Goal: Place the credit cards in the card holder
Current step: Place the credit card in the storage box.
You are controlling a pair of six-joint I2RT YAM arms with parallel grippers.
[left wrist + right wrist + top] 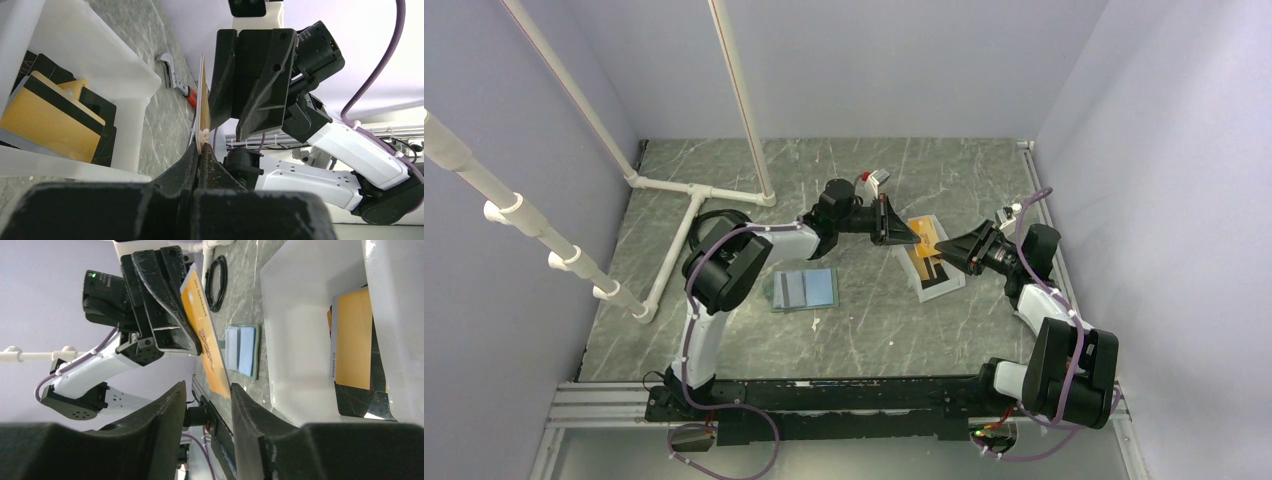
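My left gripper (896, 228) is shut on an orange-yellow credit card (205, 335) and holds it on edge above the table; the left wrist view shows the card edge-on (202, 95) between the closed jaws (202, 147). My right gripper (944, 250) faces it, open (207, 395), with the card's lower corner reaching the gap beside one finger (245, 410). The card holder (804, 290) lies open on the table, light blue side up, also in the right wrist view (242, 350). Another orange-yellow card (352, 340) with a pale edge lies in the white bin.
The white open-fronted bin (952, 283) lies under both grippers, holding cards and black sheets (50, 125). A red-handled tool (874, 180) lies to the right of it. A black cable (217, 275) and a white pipe frame (674, 190) are at the left.
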